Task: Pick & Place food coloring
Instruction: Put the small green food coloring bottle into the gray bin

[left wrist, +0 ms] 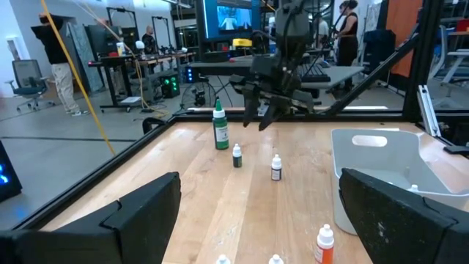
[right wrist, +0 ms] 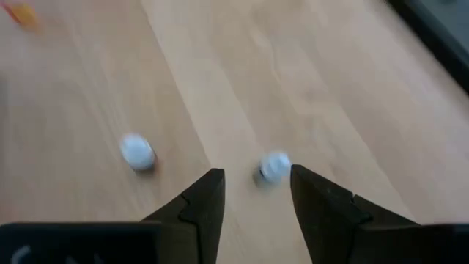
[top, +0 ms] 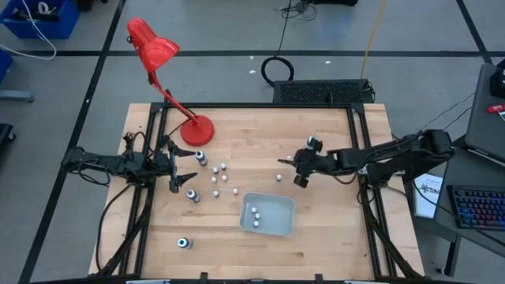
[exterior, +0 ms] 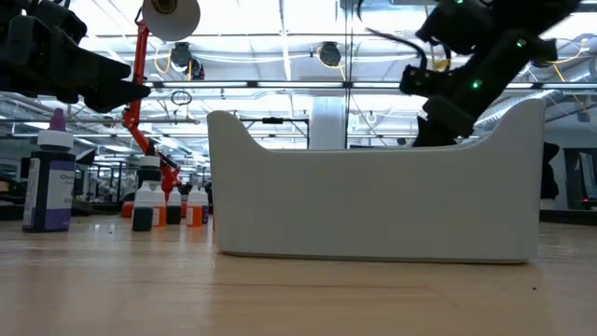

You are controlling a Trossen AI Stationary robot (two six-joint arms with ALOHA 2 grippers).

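Observation:
Small white-capped food coloring bottles (top: 219, 180) stand scattered on the wooden table near my left gripper. Two more (top: 281, 177) stand near my right gripper, and three (top: 256, 214) lie inside the pale tray (top: 284, 225). My right gripper (right wrist: 256, 176) is open and points down above the table. One white-capped bottle (right wrist: 275, 166) stands just ahead of its fingertips, untouched, and another (right wrist: 137, 152) stands off to one side. My left gripper (top: 185, 170) is open and level at the left side, facing the cluster. A taller green bottle (left wrist: 220, 132) stands beside the right arm.
A red desk lamp (top: 196, 130) stands on its base at the table's far left. One dark bottle (top: 184, 243) stands alone near the front left edge. A purple bottle (exterior: 51, 182) shows in the low view. Bare wood lies between the tray and the right edge.

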